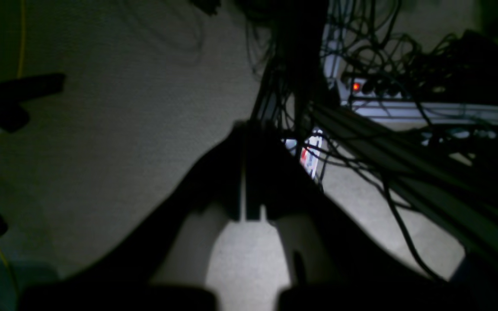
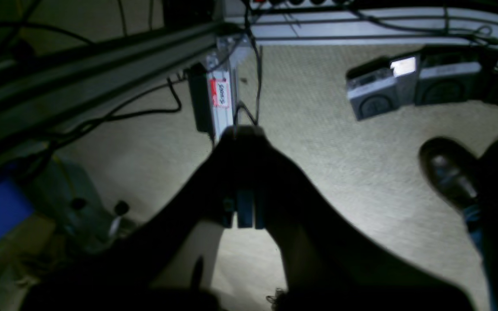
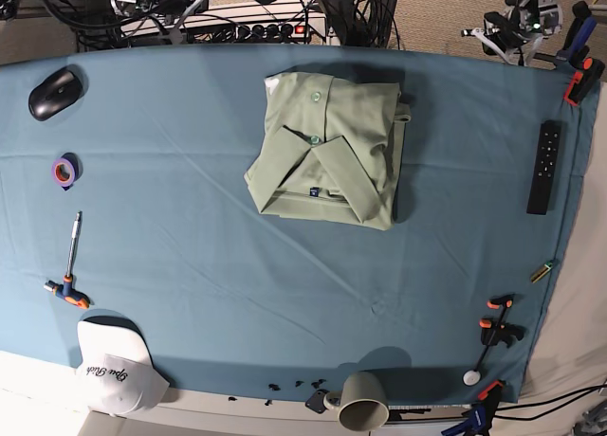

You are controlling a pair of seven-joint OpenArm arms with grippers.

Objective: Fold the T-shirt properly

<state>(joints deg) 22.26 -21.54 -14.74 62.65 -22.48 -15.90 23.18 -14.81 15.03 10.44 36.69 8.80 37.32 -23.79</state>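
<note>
The T-shirt (image 3: 329, 148) lies folded into a compact, roughly square bundle on the blue-covered counter (image 3: 237, 265), in the upper middle of the base view, collar and buttoned placket facing up and a small blue neck label showing near its lower edge; it sits slightly skewed, with a fold of fabric sticking out along its right side. Both arms appear partly at the top edge of the base view, and nothing touches the shirt. Well to its left lie a black computer mouse (image 3: 53, 92), a purple roll of tape (image 3: 64, 172) and a screwdriver (image 3: 70, 265) with an orange handle; a white cap (image 3: 116, 366) rests at the counter's lower left corner. A grey mug (image 3: 361, 401) stands at the lower edge, a black remote (image 3: 543, 168) lies near the right edge, and orange-and-black clamps (image 3: 499, 328) grip the cloth on the right side. The left tool (image 1: 249, 172) hangs over carpeted floor beside a tangle of cables (image 1: 383, 86), its fingers pressed together. The right tool (image 2: 241, 177) also hangs above the floor, near an aluminium frame rail (image 2: 102, 65) and a dark shoe (image 2: 448, 172), fingers likewise together, holding nothing.
</note>
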